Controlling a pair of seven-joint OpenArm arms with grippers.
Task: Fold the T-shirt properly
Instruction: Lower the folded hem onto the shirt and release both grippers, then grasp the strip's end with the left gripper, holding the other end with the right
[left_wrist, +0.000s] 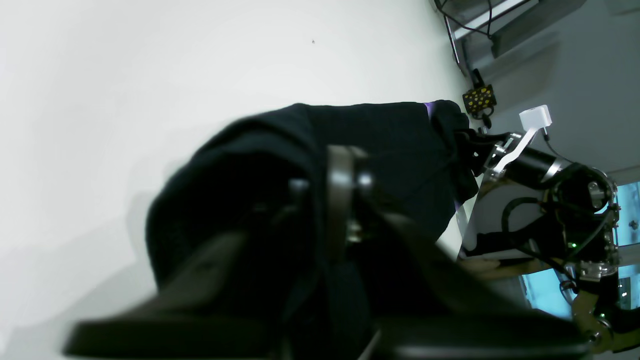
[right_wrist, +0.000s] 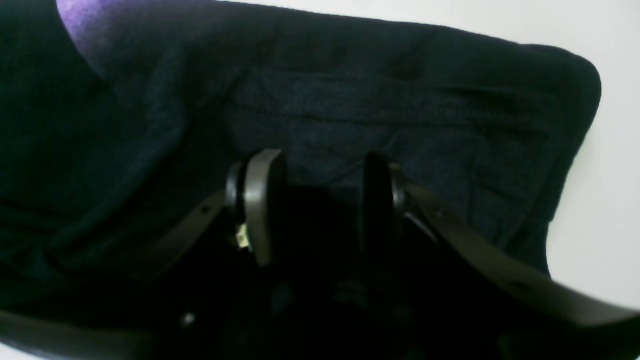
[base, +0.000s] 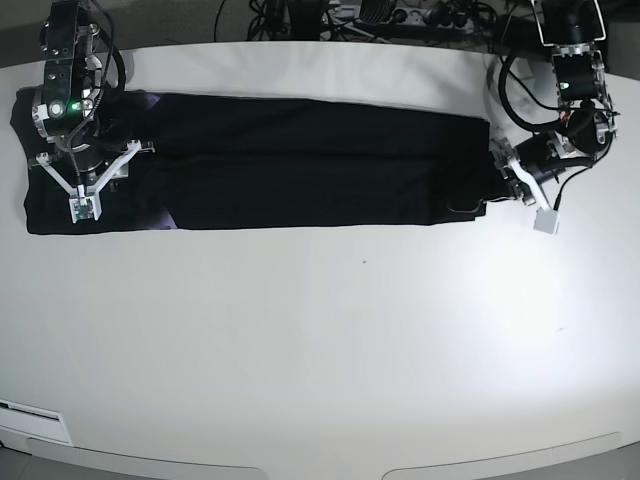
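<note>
T-shirt (base: 300, 160) lies across the far half of the white counter (base: 330, 340) as a long black band, folded lengthwise, running nearly the full width. Small purple patches show near one end in the base view and at the cloth edge in both wrist views.

Left arm: reaches in from the far corner on the base view's right, forearm low and angled toward the shirt's end. Left gripper (base: 492, 188) sits right at that end edge. In the left wrist view the jaws are pressed together with black cloth bunched around them (left_wrist: 345, 200); fabric rises in a hump off the counter there. Reads as clamped on the T-shirt, though the view is dark and blurred.

Right arm: over the opposite end of the shirt, wrist pointing down toward the cloth, white camera bracket splayed over the fabric. Right gripper (right_wrist: 320, 205) is parted, pads (right_wrist: 262, 200) standing clearly apart with dark cloth seen between and beyond them. Can't tell whether the tips touch the fabric, but they don't pinch any of it.

Shirt body between the two grippers lies flat with light creases.
</note>
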